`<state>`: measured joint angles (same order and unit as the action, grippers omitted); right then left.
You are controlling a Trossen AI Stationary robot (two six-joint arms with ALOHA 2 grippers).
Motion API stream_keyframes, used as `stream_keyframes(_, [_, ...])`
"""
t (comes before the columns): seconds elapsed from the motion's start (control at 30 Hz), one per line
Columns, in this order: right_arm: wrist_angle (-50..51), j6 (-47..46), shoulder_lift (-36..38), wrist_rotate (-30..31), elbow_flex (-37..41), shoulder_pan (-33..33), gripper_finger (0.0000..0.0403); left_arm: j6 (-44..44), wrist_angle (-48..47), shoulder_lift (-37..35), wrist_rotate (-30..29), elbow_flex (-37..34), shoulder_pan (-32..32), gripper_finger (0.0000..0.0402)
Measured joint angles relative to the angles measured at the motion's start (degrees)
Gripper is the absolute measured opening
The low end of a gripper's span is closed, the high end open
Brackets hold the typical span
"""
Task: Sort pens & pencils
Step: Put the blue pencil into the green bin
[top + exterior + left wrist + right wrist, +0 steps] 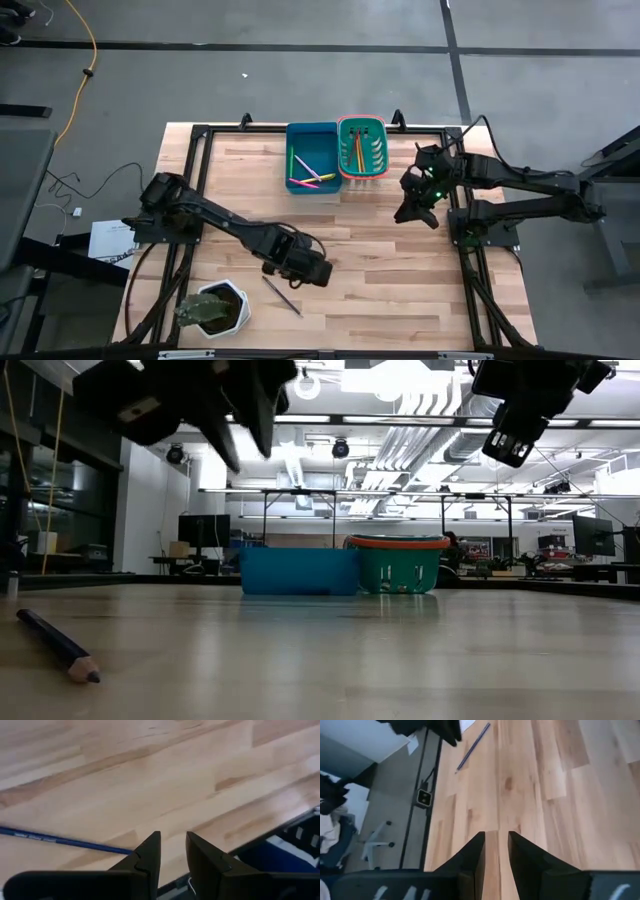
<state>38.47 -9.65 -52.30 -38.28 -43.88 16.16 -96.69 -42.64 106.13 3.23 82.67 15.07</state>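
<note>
One dark blue pencil lies flat on the wooden table near its near edge, also seen in the low view, the left wrist view and the right wrist view. My left gripper hovers above the table just right of the pencil, open by a narrow gap and empty. My right gripper hangs high over the right half of the table, also narrowly open and empty. Pink, yellow and green sticks lie in the blue bin. Orange and red-brown ones lie in the green basket.
The blue bin and the green orange-rimmed basket stand side by side at the table's far edge. A white pot with a cactus-like plant sits at the near left corner, close to the pencil. Bare wood stretches between bins and grippers.
</note>
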Motion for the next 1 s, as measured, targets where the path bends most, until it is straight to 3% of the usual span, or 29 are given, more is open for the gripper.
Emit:
stream_keyframes(0.27, [0.43,0.71,0.23,-1.32,0.02,-0.02,0.0075,-2.81,6.38,2.69,0.67,0.17,1.16,0.0079])
stream_keyframes(0.63, [0.33,2.21,0.24,-1.66,0.02,-0.02,0.0075,-11.14,1.66,2.84,1.36,0.00,4.28,0.0079])
stream_keyframes(1.0, [0.45,2.64,0.24,-2.45,0.02,-0.02,0.0075,-11.86,-1.12,2.84,1.91,-0.02,4.04,0.0078])
